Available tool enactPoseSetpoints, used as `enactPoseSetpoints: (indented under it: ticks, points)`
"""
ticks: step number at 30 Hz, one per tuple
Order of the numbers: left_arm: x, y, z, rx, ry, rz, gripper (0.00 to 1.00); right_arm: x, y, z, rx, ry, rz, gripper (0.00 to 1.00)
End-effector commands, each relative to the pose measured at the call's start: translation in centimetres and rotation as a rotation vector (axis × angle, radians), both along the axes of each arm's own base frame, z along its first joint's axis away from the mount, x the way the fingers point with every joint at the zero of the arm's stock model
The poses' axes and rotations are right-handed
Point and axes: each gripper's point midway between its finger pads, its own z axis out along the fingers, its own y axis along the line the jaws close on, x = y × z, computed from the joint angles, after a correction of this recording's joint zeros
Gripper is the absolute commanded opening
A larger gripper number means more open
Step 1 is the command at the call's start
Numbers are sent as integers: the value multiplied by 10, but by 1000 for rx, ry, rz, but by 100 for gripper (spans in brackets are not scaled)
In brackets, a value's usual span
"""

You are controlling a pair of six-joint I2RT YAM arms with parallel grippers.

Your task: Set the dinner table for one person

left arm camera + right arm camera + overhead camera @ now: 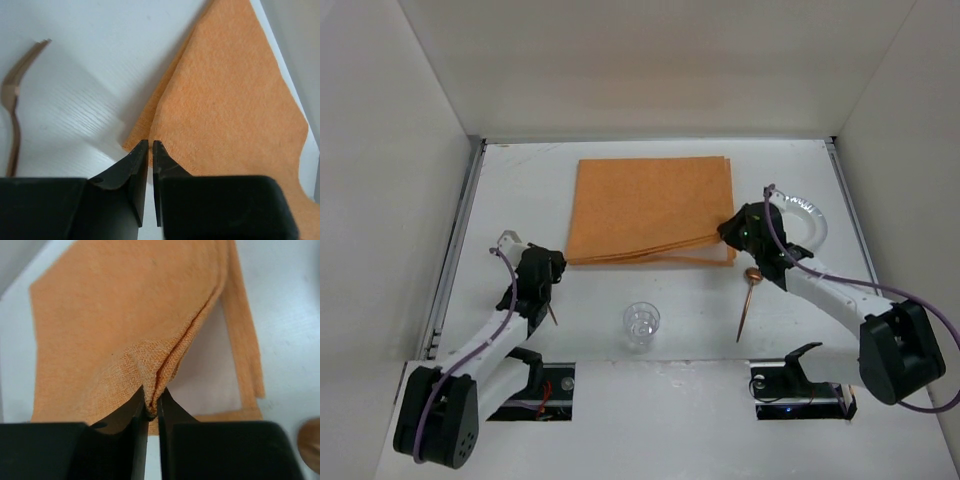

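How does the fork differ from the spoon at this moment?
The fork ends in tines and lies left of the glass; the spoon ends in a round bowl and lies right of the glass. Both are copper-coloured and lie on the dinner table.

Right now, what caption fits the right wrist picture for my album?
Right tool pinching up a fold of the orange cloth mat above the white dinner table.
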Motion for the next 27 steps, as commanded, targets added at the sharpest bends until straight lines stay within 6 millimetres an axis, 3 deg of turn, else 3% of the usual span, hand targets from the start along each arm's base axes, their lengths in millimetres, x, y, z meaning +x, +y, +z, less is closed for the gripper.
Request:
enactPoseSetpoints:
  ticks: [1, 5, 8, 10, 13, 17, 19, 21, 24, 27]
  points:
    - [-13, 23, -7, 61, 25, 81, 11, -20, -14, -37, -6, 73, -53, 20]
    - [-13, 21, 11, 66, -30, 72, 25, -35, -22, -44, -16, 78, -58, 49]
    - [-11, 14, 32, 98, -90, 63, 31, -35, -27, -28, -23, 31, -67, 59]
    - [-6, 4, 45, 144, -111, 45, 34, -30, -31, -13, -47, -4, -77, 60]
    - [9, -24, 53, 201, -109, -30, 38, -14, -25, -2, -106, -21, -53, 54]
    - [29, -69, 51, 165, -105, -162, 40, 5, 7, -21, -109, 37, 31, 28]
    - [36, -83, 47, 150, -98, -202, 41, 10, 19, -31, -98, 55, 57, 24]
    - [43, -84, 39, 136, -86, -201, 41, 8, 23, -39, -85, 79, 67, 22]
    - [48, -74, 28, 134, -61, -172, 40, -5, 15, -32, -100, 49, 34, 25]
    - [50, -65, 20, 139, -45, -150, 40, -16, 2, -9, -162, -22, -15, 42]
